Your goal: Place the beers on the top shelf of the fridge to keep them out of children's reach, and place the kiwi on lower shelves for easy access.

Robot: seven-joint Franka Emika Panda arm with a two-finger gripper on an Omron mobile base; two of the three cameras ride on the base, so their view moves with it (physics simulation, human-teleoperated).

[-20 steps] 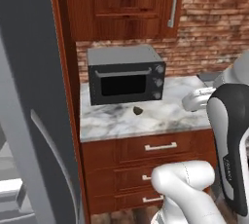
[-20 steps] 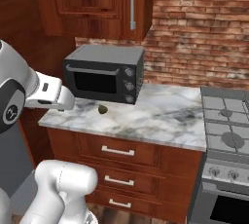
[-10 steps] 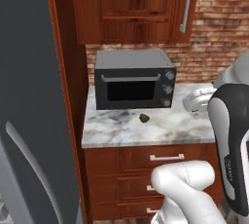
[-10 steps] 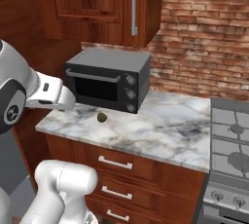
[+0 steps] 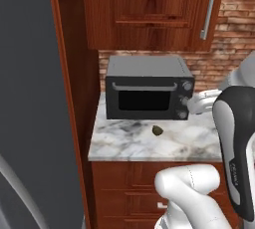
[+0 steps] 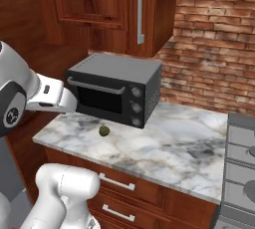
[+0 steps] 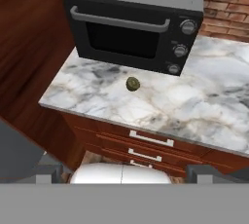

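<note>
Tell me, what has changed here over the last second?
The whole picture has shifted in both base views, so the base drove; the things themselves did not move. The kiwi still lies on the marble counter in front of the black oven. The gripper stays open, holding nothing.

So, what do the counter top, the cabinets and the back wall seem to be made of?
The counter top looks like polished marble: white with grey veins. The cabinets look like reddish-brown wood with a smooth finish, as the grain lines suggest, and carry silver, probably metal, handles. The back wall looks like rough red brick with pale mortar lines.
</note>
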